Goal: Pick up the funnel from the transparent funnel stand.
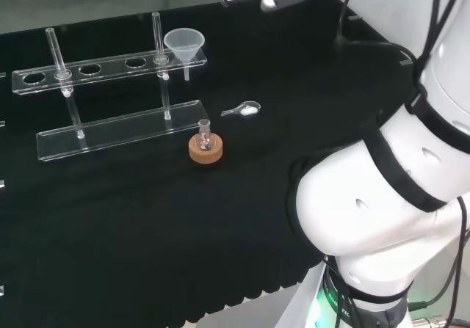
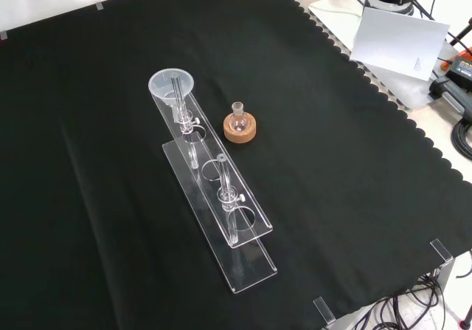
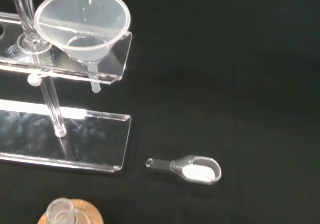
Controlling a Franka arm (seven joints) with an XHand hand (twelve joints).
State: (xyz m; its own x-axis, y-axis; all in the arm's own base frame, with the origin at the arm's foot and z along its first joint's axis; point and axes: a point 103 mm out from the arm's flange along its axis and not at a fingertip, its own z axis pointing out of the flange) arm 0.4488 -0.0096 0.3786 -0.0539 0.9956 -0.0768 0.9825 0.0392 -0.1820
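Cork ring (image 3: 75,215) with small flask; funnel (image 3: 82,24) seated in stand (image 3: 107,134); approach pending, descent onto funnel rim next; hand empty, whether open or closed cannot be told

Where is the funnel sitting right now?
The funnel sits in the end hole of the clear stand's top shelf, at the right end in the head view, beyond the small flask on its cork ring.

Upright rod (image 1: 157,31) stands just beside funnel (image 1: 183,44); elsewhere open.
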